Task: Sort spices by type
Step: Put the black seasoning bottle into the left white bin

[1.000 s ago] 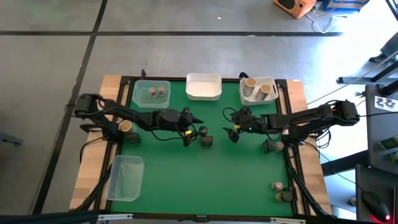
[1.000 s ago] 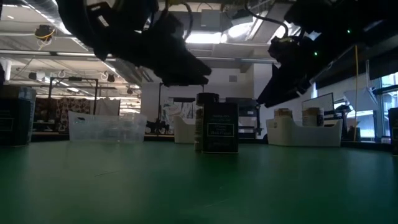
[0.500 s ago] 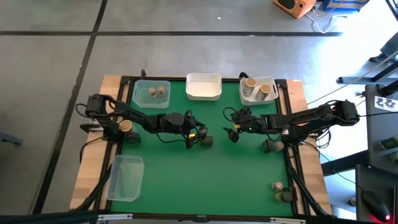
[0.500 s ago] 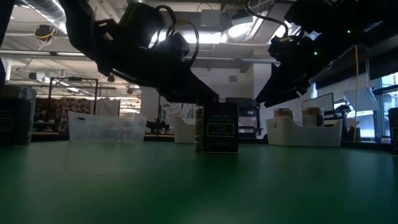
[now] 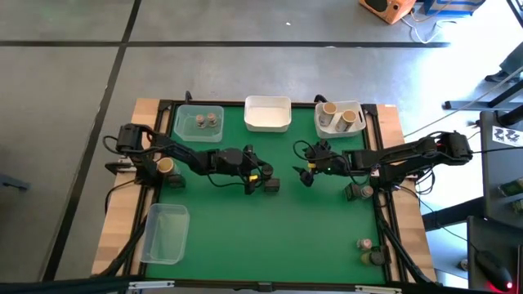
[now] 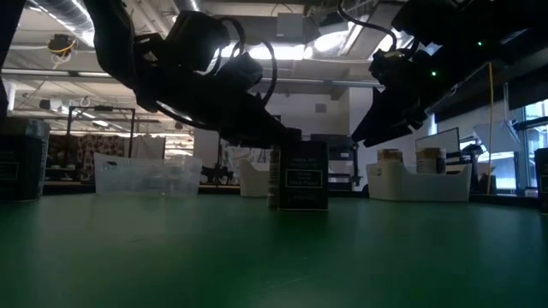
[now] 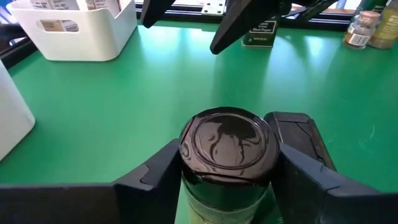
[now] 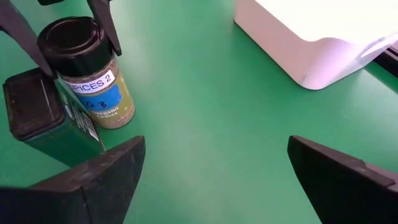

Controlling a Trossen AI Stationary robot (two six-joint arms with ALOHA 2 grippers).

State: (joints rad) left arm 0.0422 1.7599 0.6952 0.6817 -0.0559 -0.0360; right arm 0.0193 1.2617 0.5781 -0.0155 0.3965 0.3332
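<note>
Your left tool (image 7: 227,180) brackets the black-lidded jar (image 7: 227,152), closed on it: rigid, light, slick, so grip its body below the lid.

High cam angled down on table (image 5: 327,220), low cam level w/ tabletop, wrist cams close, all share black-lidded jar (image 7: 227,149)

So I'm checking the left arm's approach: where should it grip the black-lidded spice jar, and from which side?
Grip the black-lidded spice jar around its round body just below the lid, coming level from the side away from the dark tin that stands right beside it. The left claw is already straddling it, fingers closed against its sides.
</note>
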